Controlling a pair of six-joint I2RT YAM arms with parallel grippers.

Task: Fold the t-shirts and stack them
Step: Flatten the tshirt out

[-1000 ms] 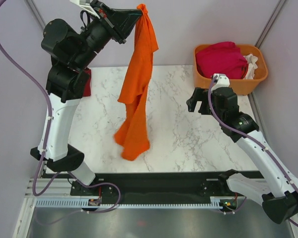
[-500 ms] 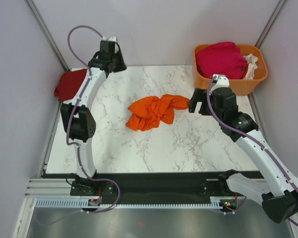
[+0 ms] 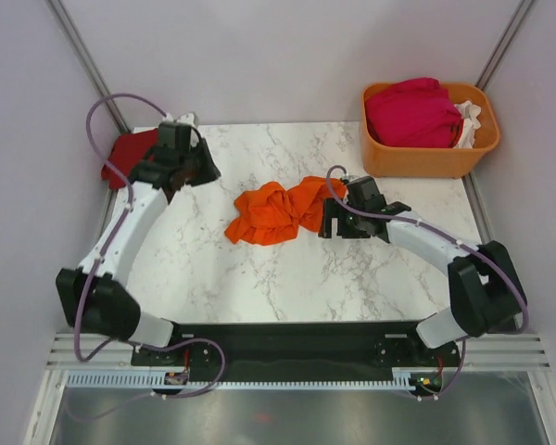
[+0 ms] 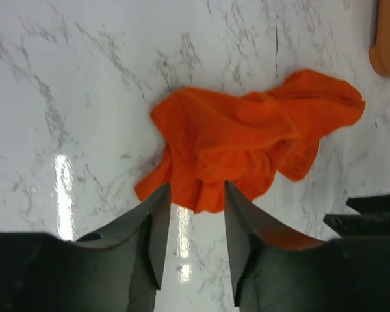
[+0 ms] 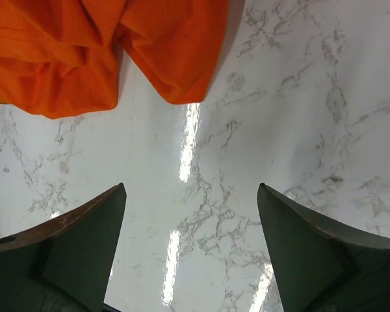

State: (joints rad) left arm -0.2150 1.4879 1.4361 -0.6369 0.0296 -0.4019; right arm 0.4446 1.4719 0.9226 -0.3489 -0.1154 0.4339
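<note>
The bright orange t-shirt (image 3: 276,211) lies crumpled in the middle of the marble table; it also shows in the left wrist view (image 4: 247,133) and the right wrist view (image 5: 84,52). My left gripper (image 3: 207,171) is open and empty, to the left of the shirt, its jaws (image 4: 195,192) partly apart well above the table. My right gripper (image 3: 327,225) is wide open and empty at the shirt's right edge, over bare table (image 5: 190,192). A dark red t-shirt (image 3: 125,158) lies at the table's far left edge. Magenta (image 3: 412,111) and white (image 3: 470,120) t-shirts sit in the basket.
The rigid orange plastic basket (image 3: 426,159) stands at the back right corner; its corner shows in the left wrist view (image 4: 388,45). Grey walls and metal posts close in the table at the back and sides.
The left gripper held the orange shirt up high, then let it fall in a heap and came partway down beside it. The right arm has reached left to the shirt's right edge.
</note>
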